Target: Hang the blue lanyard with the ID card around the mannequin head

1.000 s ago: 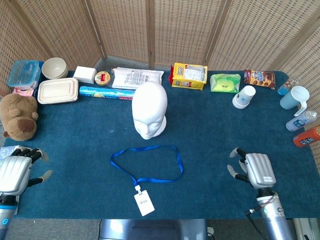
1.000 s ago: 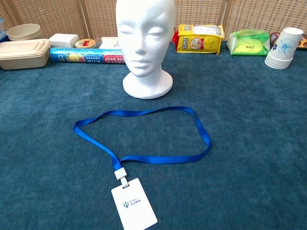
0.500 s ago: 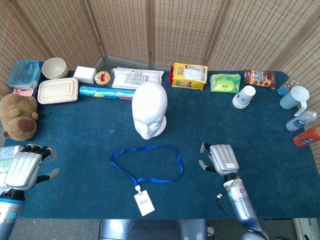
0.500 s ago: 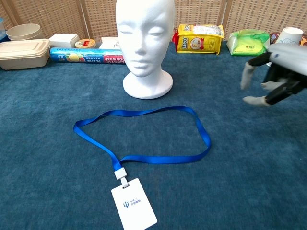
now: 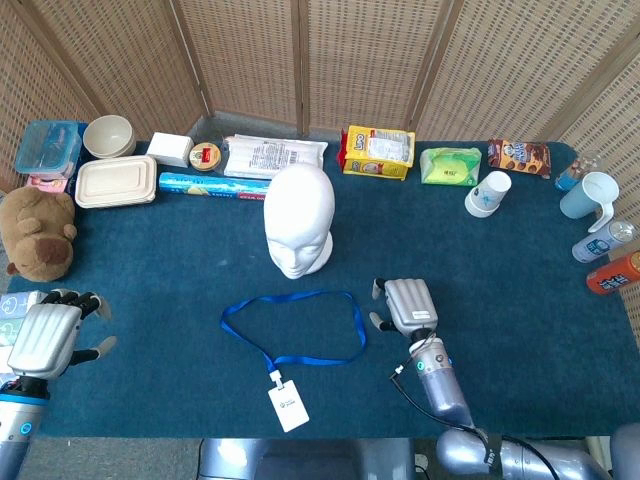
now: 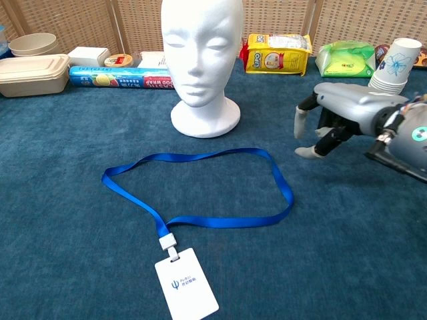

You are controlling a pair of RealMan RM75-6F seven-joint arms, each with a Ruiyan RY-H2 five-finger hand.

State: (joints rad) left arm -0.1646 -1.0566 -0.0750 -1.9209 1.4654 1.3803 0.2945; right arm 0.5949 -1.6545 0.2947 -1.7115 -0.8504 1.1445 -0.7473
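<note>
Right hand (image 5: 408, 304) had swung in from the table's right edge, fingers spread, empty, now just beside the blue lanyard (image 5: 292, 327). Lanyard lay flat before the mannequin head (image 5: 299, 221); a grab looked imminent. Left hand (image 5: 45, 338) idle, spread, empty.

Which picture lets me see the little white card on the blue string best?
The chest view. There the ID card is close and big, so you can see its clip and a small blue logo. In the head view the same card is there too, lying flat on the blue table, but it looks tiny and the logo is only a speck.
</note>
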